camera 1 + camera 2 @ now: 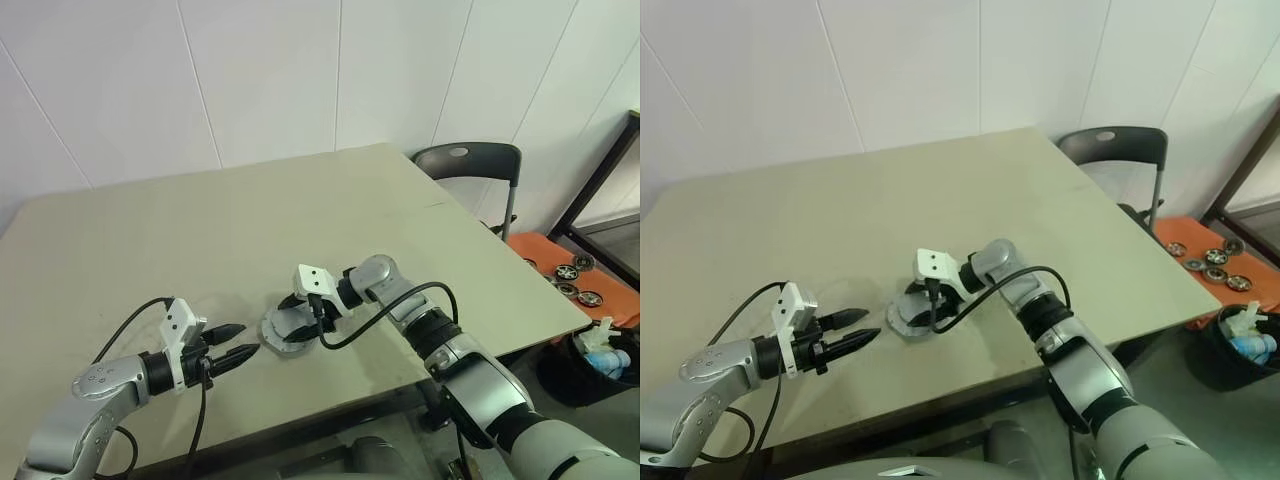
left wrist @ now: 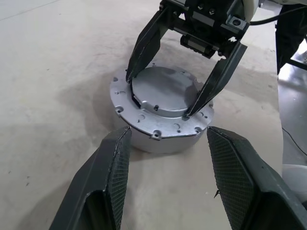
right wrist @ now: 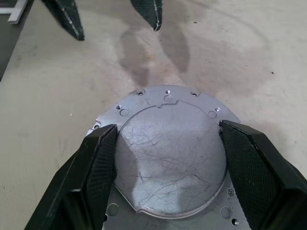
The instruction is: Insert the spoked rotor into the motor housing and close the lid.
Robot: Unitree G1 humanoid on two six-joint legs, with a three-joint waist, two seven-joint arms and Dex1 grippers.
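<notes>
While the right gripper point(image 2: 165, 98) pinches the lid point(image 3: 170, 155) into the motor housing point(image 2: 160, 129), I'd press evenly; the left gripper point(image 1: 232, 358) gapes empty.

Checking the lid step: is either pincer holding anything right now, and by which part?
The right pincer grips the flat round grey lid by opposite edges, atop the round silvery metal motor housing. The left pincer is open, holding nothing.

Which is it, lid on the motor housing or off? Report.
On. The lid lies flat in the top of the motor housing, its flange showing all round. The right claw straddles it.
</notes>
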